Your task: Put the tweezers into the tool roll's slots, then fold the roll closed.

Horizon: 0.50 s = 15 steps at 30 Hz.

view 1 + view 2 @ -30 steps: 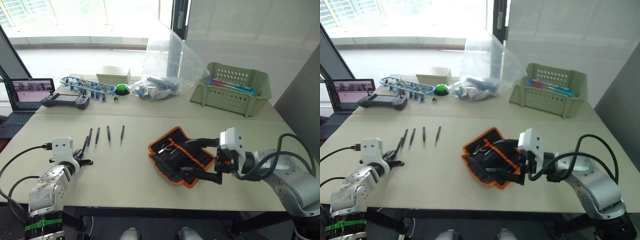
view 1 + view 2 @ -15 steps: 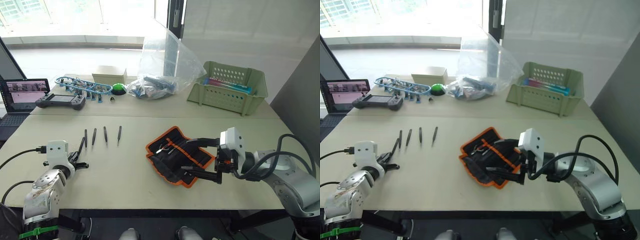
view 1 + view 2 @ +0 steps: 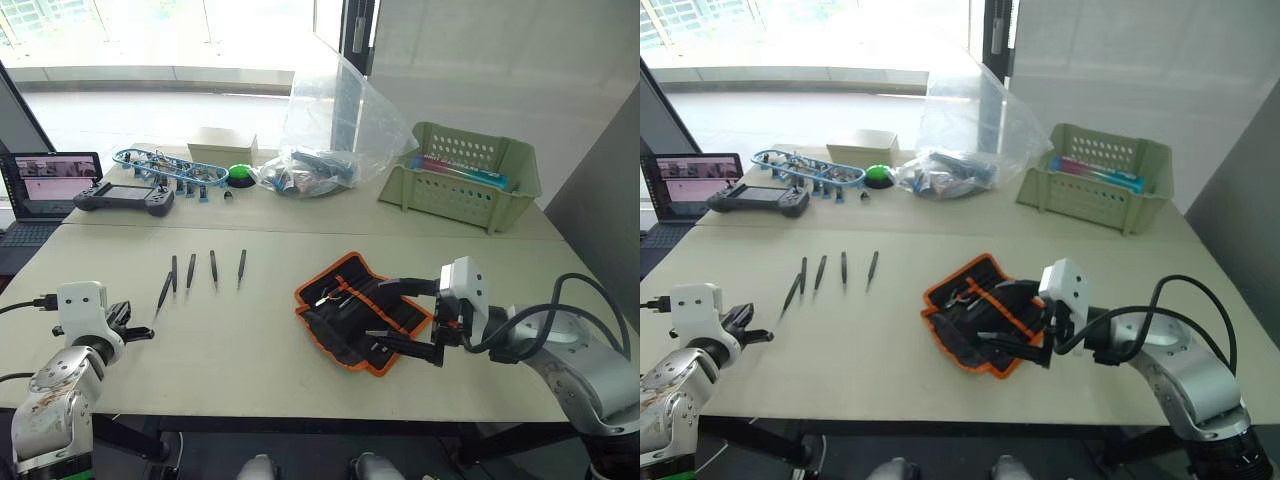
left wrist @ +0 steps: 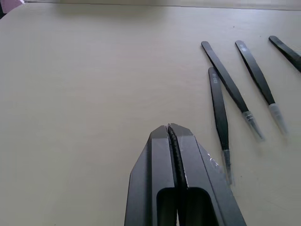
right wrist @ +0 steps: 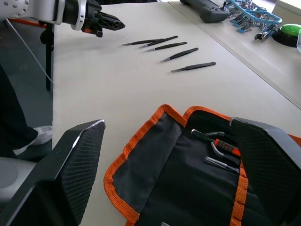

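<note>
The tool roll (image 3: 345,312) lies unrolled on the table, black with orange edging, and a few tools sit in its slots (image 5: 217,143). My right gripper (image 3: 380,310) is open wide, one finger on each side of the roll's right part, well above it. Several thin dark tweezers (image 3: 190,271) lie in a loose row at the left of the table. My left gripper (image 4: 169,129) is shut and empty, resting near the table's front left edge, a short way from the nearest tweezers (image 4: 219,106).
Along the back of the table stand a laptop (image 3: 50,185), a game controller (image 3: 125,198), blue clips (image 3: 165,165), a clear plastic bag (image 3: 330,130) and a green basket (image 3: 460,178). Bare table lies between the tweezers and the roll.
My left gripper has drawn back to the left, away from the tweezers, still shut. The tweezers, the roll and my right gripper have stayed put. The camera shifted slightly.
</note>
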Each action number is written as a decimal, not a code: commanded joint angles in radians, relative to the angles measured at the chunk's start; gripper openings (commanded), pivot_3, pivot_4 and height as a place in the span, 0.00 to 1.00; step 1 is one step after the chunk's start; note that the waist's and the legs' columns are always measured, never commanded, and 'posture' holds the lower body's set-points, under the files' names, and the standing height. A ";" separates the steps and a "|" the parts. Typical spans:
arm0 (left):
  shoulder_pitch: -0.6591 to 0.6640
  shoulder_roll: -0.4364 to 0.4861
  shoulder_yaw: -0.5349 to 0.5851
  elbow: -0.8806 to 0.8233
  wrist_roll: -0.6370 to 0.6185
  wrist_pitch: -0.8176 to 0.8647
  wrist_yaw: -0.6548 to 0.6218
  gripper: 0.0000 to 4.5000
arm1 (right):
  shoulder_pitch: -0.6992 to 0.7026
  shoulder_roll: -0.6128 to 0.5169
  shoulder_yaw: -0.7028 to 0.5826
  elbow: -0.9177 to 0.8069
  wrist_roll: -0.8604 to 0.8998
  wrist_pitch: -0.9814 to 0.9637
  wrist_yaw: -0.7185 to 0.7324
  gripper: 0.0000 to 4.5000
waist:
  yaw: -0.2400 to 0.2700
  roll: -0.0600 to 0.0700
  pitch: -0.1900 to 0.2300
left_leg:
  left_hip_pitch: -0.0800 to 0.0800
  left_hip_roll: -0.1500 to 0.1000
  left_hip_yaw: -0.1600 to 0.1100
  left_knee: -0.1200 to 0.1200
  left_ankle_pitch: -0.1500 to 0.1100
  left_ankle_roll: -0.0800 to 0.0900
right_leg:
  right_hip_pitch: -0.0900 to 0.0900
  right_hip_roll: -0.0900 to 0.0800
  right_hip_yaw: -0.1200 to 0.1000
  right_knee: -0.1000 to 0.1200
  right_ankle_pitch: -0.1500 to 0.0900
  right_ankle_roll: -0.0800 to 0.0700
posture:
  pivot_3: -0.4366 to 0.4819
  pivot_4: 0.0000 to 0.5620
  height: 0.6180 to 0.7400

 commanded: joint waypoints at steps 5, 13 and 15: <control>-0.011 0.014 -0.016 -0.019 -0.031 0.018 -0.020 0.42 | -0.008 0.003 -0.022 -0.007 -0.013 -0.027 -0.001 1.00 | -0.002 0.000 0.000 | 0.000 0.000 0.000 0.000 0.000 0.000 | 0.000 0.000 0.000 0.000 0.000 0.000 | 0.48 0.27 1.00; -0.083 0.036 -0.104 0.182 0.002 -0.052 -0.096 0.49 | -0.004 0.001 -0.030 -0.019 -0.007 -0.012 -0.010 1.00 | 0.000 0.000 0.000 | 0.000 0.000 0.000 0.000 0.000 0.000 | 0.000 0.000 0.000 0.000 -0.001 0.001 | 0.48 0.27 1.00; -0.089 0.043 -0.120 0.240 0.020 -0.065 -0.102 0.49 | -0.003 -0.003 -0.035 -0.023 -0.005 -0.008 -0.011 1.00 | 0.001 0.000 0.000 | 0.000 0.000 0.000 0.000 0.000 0.000 | 0.000 0.000 0.000 0.000 -0.001 0.001 | 0.48 0.27 1.00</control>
